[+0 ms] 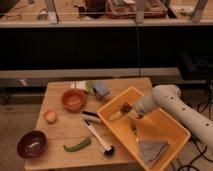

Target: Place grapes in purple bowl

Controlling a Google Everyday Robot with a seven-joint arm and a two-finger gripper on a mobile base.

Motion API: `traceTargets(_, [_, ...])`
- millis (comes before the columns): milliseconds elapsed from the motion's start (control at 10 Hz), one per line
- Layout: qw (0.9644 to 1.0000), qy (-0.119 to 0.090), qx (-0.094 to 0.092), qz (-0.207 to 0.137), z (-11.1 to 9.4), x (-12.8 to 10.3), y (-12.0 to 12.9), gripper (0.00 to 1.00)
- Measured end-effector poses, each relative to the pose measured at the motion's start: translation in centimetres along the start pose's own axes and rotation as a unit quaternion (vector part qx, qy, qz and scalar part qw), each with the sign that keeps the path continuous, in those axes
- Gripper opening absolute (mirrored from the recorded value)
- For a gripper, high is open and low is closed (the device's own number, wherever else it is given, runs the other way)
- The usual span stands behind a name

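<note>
The grapes (125, 107), a small dark bunch, are inside the yellow bin (165, 125) near its left wall. My gripper (131, 113) is at the end of the white arm reaching in from the right. It sits right at the grapes, holding them. The purple bowl (32, 144) stands at the front left corner of the wooden table (65, 127), far from the gripper, with a pale patch inside.
An orange-red bowl (74, 99) stands at the back middle. A peach-coloured fruit (49, 116), a green pepper (76, 145) and a black-headed brush (97, 134) lie between the bowls and the bin. Sponges (100, 90) lie at the back. A grey cloth (152, 150) lies in the bin.
</note>
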Motion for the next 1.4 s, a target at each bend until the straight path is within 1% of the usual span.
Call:
traceTargets(100, [1.0, 0.006, -0.005, -0.005, -1.0, 1.1, 0.0, 0.18])
traceTargets(200, [0.9998, 0.013, -0.01, -0.013, -2.5, 2.9, -0.1, 0.18])
traceTargets(300, [0.9995, 0.016, -0.013, -0.023, -3.4, 4.4, -0.1, 0.18])
traceTargets(500, [0.9986, 0.02, -0.006, -0.049, -3.1, 7.8, -0.7, 0.18])
traceTargets(600, [0.9973, 0.023, 0.005, -0.07, -2.0, 10.4, -1.5, 0.18])
traceTargets(700, [0.9959, 0.027, 0.016, -0.085, -1.3, 12.6, -2.2, 0.18])
traceTargets(800, [0.9937, 0.032, 0.03, -0.103, -0.6, 15.1, -3.1, 0.18])
traceTargets(900, [0.9907, 0.042, 0.047, -0.121, 0.4, 17.4, -4.2, 0.18])
traceTargets(1000, [0.9839, 0.059, 0.075, -0.151, 2.0, 21.0, -6.3, 0.18])
traceTargets(1100, [0.9781, 0.07, 0.094, -0.172, 3.1, 23.3, -8.0, 0.18])
traceTargets(1200, [0.9762, 0.073, 0.1, -0.178, 3.4, 23.9, -8.5, 0.18])
traceTargets(1400, [0.9767, 0.073, 0.099, -0.176, 3.2, 23.7, -8.3, 0.18])
